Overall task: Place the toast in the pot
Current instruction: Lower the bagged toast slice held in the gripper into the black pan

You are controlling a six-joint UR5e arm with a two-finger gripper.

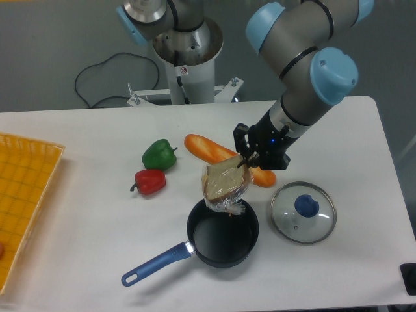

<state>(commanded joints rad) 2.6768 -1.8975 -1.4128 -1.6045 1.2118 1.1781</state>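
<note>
The toast, a tan slice in crinkly clear plastic, hangs tilted just above the far rim of the pot. My gripper is shut on its upper right corner. The pot is a small black saucepan whose blue handle points toward the front left; its inside looks empty. The lower edge of the plastic wrap dangles over the pot's opening.
An orange baguette lies right behind the toast, partly under the gripper. A glass lid with a blue knob rests right of the pot. A green pepper and a red pepper sit to the left. A yellow tray lies at the left edge.
</note>
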